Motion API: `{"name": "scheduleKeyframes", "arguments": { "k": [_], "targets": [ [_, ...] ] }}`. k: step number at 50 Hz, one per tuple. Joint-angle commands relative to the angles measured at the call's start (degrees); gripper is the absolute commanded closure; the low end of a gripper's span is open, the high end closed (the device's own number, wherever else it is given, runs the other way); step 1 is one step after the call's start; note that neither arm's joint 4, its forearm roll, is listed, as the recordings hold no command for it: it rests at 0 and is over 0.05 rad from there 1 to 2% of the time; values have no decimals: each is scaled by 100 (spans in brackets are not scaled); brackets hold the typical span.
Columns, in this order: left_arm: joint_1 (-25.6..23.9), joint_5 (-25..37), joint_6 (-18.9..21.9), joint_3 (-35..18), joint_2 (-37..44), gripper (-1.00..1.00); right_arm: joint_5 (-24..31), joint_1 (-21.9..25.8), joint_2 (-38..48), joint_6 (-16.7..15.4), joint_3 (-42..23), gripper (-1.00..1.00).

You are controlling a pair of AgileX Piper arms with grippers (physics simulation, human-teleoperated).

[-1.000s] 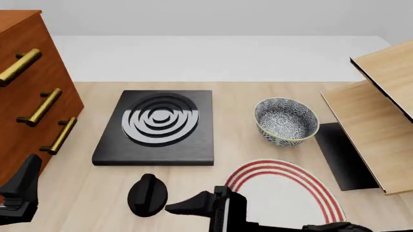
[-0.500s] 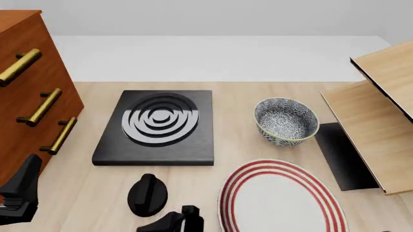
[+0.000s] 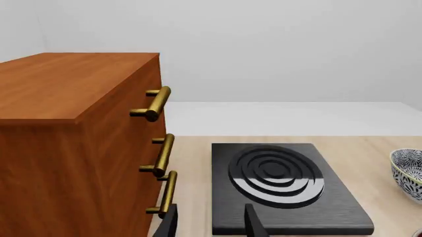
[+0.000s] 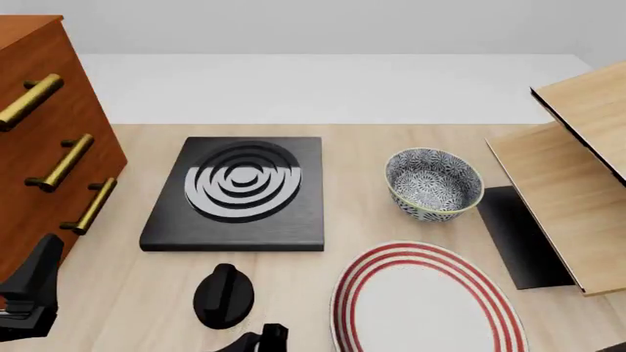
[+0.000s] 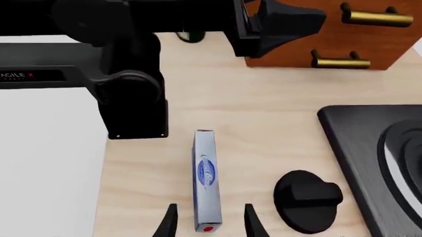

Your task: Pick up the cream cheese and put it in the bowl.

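The cream cheese, a narrow light blue and white box with a dark blue oval logo, lies on the wooden table and shows only in the right wrist view. My right gripper is open, with one finger on each side of the box's near end and not touching it. In the front view only a black tip of that gripper shows at the bottom edge. The speckled bowl stands upright at the right of centre. My left gripper is open and holds nothing, near the cabinet.
A black stove plate lies in the middle, with a black knob in front of it. A red-ringed white plate sits in front of the bowl. A brown drawer cabinet stands at the left, a wooden shelf at the right.
My right gripper has drawn back towards the near table edge and to the left, dropping almost out of the front view and uncovering the plate. The left arm has not moved.
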Motion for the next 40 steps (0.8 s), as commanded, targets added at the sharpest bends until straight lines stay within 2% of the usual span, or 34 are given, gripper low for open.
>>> {"name": "scheduleKeyframes", "arguments": {
  "k": [1,40],
  "targets": [
    [0,0,0,0,0,-100,-197,-21,377,64,-64,-100],
    [0,0,0,0,0,-100,-518,-50,1246,329,-296,-100]
  ]
}}
